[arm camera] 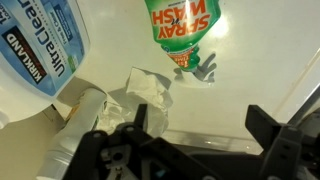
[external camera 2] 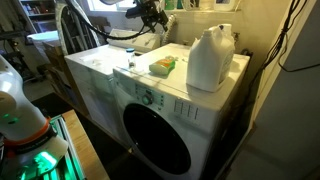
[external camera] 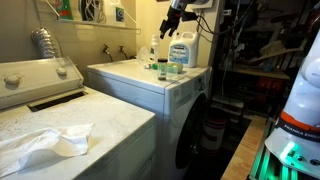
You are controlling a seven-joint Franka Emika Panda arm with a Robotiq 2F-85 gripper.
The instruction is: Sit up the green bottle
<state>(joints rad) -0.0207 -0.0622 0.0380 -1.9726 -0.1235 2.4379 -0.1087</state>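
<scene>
The green bottle [arm camera: 181, 30] lies on its side on the white machine top [arm camera: 240, 80], its "Spray Wash" label facing up. It also shows lying down in both exterior views [external camera 2: 162, 66] [external camera: 174, 70]. My gripper [arm camera: 205, 125] is open and empty, with its two dark fingers at the bottom of the wrist view. It hangs well above the bottle, high over the machine in both exterior views [external camera: 173, 20] [external camera 2: 152, 18].
A big white jug with a blue label [arm camera: 40, 45] [external camera 2: 210, 58] [external camera: 182, 52] stands beside the green bottle. A slim clear bottle with a white top [arm camera: 75, 130] and a crumpled clear wrapper [arm camera: 145, 90] are close by. A second white machine [external camera: 60, 120] stands alongside.
</scene>
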